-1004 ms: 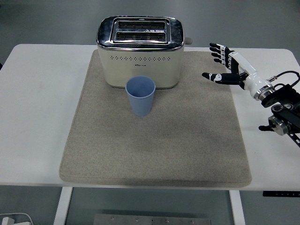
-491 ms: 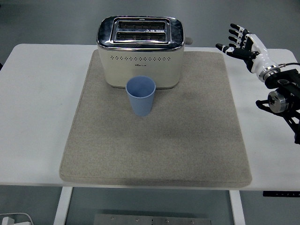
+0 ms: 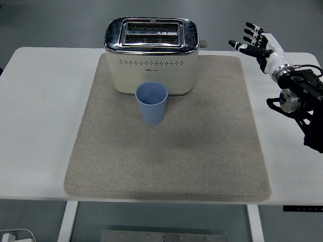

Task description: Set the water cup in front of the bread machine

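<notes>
A light blue water cup (image 3: 152,103) stands upright on the beige mat (image 3: 202,141), just in front of the cream and chrome toaster (image 3: 150,55) at the mat's back. Nothing holds the cup. My right hand (image 3: 252,41) hovers far off at the upper right, past the mat's back right corner, with its fingers spread and empty. Its black forearm (image 3: 300,101) runs down along the right edge. The left arm does not show.
The white table (image 3: 40,116) extends to both sides of the mat. A lever knob (image 3: 203,44) sticks out from the toaster's right side. A cable (image 3: 308,68) loops by the right wrist.
My right hand has risen and drawn back from over the mat's right edge toward the upper right corner, turning upward. The cup and toaster have stayed put.
</notes>
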### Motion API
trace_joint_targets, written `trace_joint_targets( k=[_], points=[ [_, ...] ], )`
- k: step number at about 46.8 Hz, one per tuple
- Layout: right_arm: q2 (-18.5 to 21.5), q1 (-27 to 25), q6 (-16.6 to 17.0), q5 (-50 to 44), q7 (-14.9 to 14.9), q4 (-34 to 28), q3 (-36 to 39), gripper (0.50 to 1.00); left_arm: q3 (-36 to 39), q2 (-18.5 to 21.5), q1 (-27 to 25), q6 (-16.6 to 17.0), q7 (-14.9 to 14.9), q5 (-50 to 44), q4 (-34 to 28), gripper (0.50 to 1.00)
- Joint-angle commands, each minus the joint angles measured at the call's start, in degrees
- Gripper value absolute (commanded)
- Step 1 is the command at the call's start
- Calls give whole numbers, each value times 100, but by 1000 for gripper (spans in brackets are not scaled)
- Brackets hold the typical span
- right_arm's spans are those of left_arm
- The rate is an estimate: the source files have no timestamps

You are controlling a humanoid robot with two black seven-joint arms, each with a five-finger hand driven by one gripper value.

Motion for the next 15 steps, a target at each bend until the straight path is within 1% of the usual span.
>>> trace_joint_targets(
  k=[1, 15],
  points=[
    [2, 11, 12, 27, -5, 0, 2, 936, 0, 0, 0, 3, 0, 1, 0, 1000],
    [37, 126, -41, 27, -22, -18, 2, 936, 0, 0, 0, -6, 0, 1, 0, 1000]
  ],
)
